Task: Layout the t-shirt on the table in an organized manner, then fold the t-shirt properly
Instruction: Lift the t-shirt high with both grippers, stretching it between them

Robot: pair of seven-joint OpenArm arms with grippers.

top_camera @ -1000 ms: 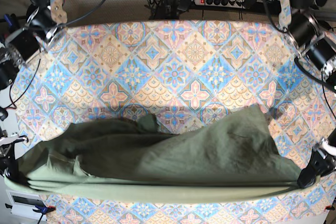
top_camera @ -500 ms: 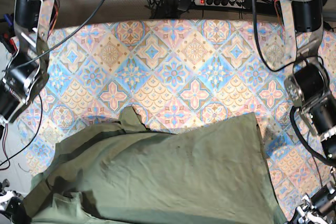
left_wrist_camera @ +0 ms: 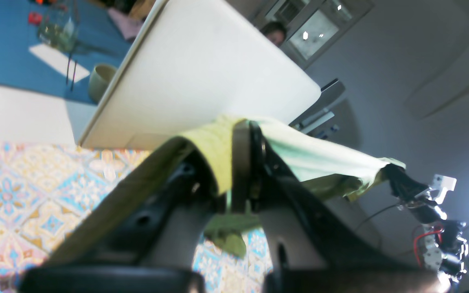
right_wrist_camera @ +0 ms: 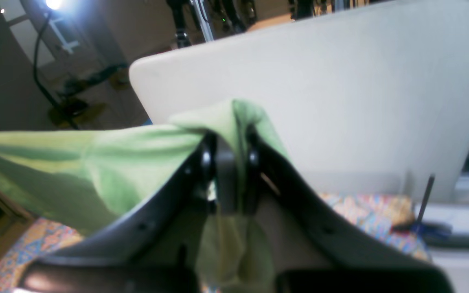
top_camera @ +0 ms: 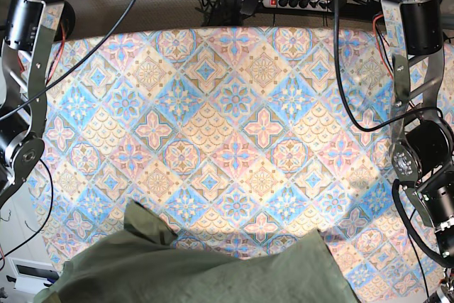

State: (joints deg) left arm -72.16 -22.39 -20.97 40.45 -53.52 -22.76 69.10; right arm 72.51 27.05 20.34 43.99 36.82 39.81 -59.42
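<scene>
Both claws, left claw (left_wrist_camera: 242, 162) and right claw (right_wrist_camera: 228, 171), pinch t-shirt (top_camera: 206, 274) edges, seemingly above the table's (top_camera: 234, 104) near edge.

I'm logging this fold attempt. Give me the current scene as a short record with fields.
t-shirt: olive green, lifted, hanging over the table's near edge
left pincer: shut on a pinch of t-shirt fabric
right pincer: shut on a pinch of t-shirt fabric
table: patterned cloth mostly uncovered
fold state: not laid out or folded
</scene>
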